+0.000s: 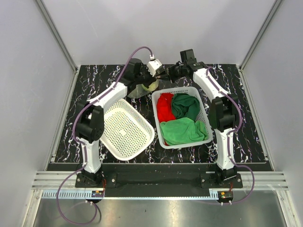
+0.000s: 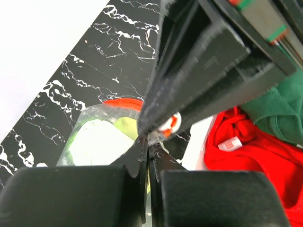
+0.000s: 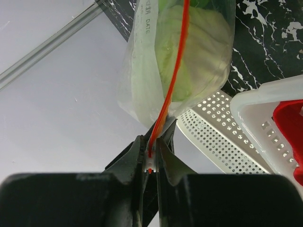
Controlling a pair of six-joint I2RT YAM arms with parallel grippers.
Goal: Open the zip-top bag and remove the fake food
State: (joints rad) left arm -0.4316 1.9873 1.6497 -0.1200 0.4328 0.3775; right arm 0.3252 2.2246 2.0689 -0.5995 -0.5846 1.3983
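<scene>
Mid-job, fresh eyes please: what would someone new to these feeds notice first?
Both grippers meet at the far middle of the table. The right gripper is clamped on the red zip strip of the zip-top bag, and the left gripper is shut on its clear plastic. Pale green fake food shows inside. Nearer, one white basket holds red and green cloths, with a second basket beside it.

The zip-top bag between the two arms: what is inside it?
A pale yellow-green cabbage-like ball shows through the clear zip-top bag, with a brighter green piece beside it. Anything behind the ball is hidden.
</scene>
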